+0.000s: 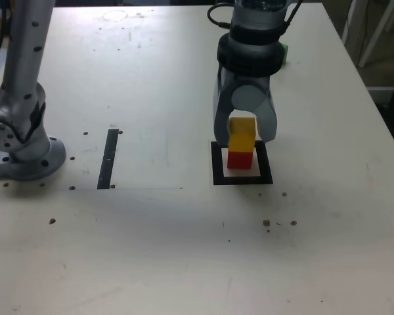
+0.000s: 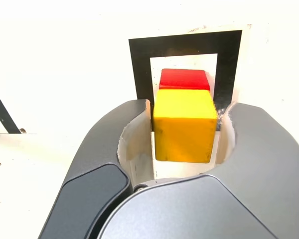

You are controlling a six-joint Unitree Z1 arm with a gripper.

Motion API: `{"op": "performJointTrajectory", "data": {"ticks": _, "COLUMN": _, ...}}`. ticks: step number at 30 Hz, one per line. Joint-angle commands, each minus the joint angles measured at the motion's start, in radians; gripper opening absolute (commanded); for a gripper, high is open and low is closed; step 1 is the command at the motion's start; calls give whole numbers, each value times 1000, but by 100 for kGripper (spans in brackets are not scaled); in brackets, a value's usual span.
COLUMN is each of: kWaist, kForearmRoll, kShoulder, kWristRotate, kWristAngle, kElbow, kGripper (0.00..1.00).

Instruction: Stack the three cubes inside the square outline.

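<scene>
Surface: a broad pale tabletop, spreading beneath and all around the tool, scattered with small dark brown specks and faint scuffs
Seam: a thin line running across the top, on the exterior view's left of the tool
Strip: narrow straight black tape, apart from the tool on that same side
Floor: dim and greyish, beyond the table edge on the exterior view's right of the tool
Furniture: pale slanting legs standing on that floor
Light: soft sheen on the tabletop in front of the tool; very bright in the wrist view
</scene>
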Motion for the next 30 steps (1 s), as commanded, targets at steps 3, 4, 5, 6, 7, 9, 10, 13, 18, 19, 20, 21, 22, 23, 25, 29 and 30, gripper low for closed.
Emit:
{"op": "performJointTrajectory", "data": {"ticks": 3, "kWaist": 2, "kForearmRoll": 4, "kShoulder": 1, "kWristRotate": 1, "kWristAngle": 4, "kElbow": 3, "kGripper": 97}}
{"op": "performJointTrajectory", "data": {"ticks": 4, "kWaist": 2, "kForearmRoll": 5, "kShoulder": 0, "kWristRotate": 1, "kWristAngle": 5, "kElbow": 3, "kGripper": 97}}
{"op": "performJointTrajectory", "data": {"ticks": 5, "kWaist": 2, "kForearmRoll": 5, "kShoulder": -1, "kWristRotate": 1, "kWristAngle": 6, "kElbow": 4, "kGripper": 97}}
{"op": "performJointTrajectory", "data": {"ticks": 6, "kWaist": 2, "kForearmRoll": 5, "kShoulder": -3, "kWristRotate": 1, "kWristAngle": 7, "kElbow": 4, "kGripper": 97}}
{"op": "performJointTrajectory", "data": {"ticks": 7, "kWaist": 2, "kForearmRoll": 5, "kShoulder": -6, "kWristRotate": 1, "kWristAngle": 10, "kElbow": 5, "kGripper": 98}}
{"op": "performJointTrajectory", "data": {"ticks": 9, "kWaist": 3, "kForearmRoll": 4, "kShoulder": -14, "kWristRotate": 1, "kWristAngle": 17, "kElbow": 7, "kGripper": 98}}
{"op": "performJointTrajectory", "data": {"ticks": 10, "kWaist": 5, "kForearmRoll": 5, "kShoulder": -19, "kWristRotate": 0, "kWristAngle": 23, "kElbow": 9, "kGripper": 98}}
{"op": "performJointTrajectory", "data": {"ticks": 13, "kWaist": 13, "kForearmRoll": 15, "kShoulder": -40, "kWristRotate": -1, "kWristAngle": 49, "kElbow": 18, "kGripper": 99}}
{"op": "performJointTrajectory", "data": {"ticks": 18, "kWaist": 42, "kForearmRoll": 47, "kShoulder": -71, "kWristRotate": 0, "kWristAngle": 90, "kElbow": 41, "kGripper": 99}}
{"op": "performJointTrajectory", "data": {"ticks": 19, "kWaist": 50, "kForearmRoll": 52, "kShoulder": -75, "kWristRotate": 3, "kWristAngle": 98, "kElbow": 44, "kGripper": 99}}
{"op": "performJointTrajectory", "data": {"ticks": 20, "kWaist": 59, "kForearmRoll": 56, "kShoulder": -79, "kWristRotate": 6, "kWristAngle": 106, "kElbow": 47, "kGripper": 99}}
{"op": "performJointTrajectory", "data": {"ticks": 21, "kWaist": 68, "kForearmRoll": 58, "kShoulder": -81, "kWristRotate": 11, "kWristAngle": 113, "kElbow": 49, "kGripper": 99}}
{"op": "performJointTrajectory", "data": {"ticks": 22, "kWaist": 79, "kForearmRoll": 59, "kShoulder": -82, "kWristRotate": 17, "kWristAngle": 119, "kElbow": 50, "kGripper": 99}}
{"op": "performJointTrajectory", "data": {"ticks": 23, "kWaist": 90, "kForearmRoll": 58, "kShoulder": -83, "kWristRotate": 27, "kWristAngle": 124, "kElbow": 49, "kGripper": 99}}
{"op": "performJointTrajectory", "data": {"ticks": 25, "kWaist": 115, "kForearmRoll": 56, "kShoulder": -83, "kWristRotate": 53, "kWristAngle": 130, "kElbow": 45, "kGripper": 99}}
{"op": "performJointTrajectory", "data": {"ticks": 29, "kWaist": 174, "kForearmRoll": 46, "kShoulder": -75, "kWristRotate": 138, "kWristAngle": 139, "kElbow": 29, "kGripper": 100}}
{"op": "performJointTrajectory", "data": {"ticks": 30, "kWaist": 197, "kForearmRoll": 40, "kShoulder": -69, "kWristRotate": 178, "kWristAngle": 141, "kElbow": 22, "kGripper": 100}}
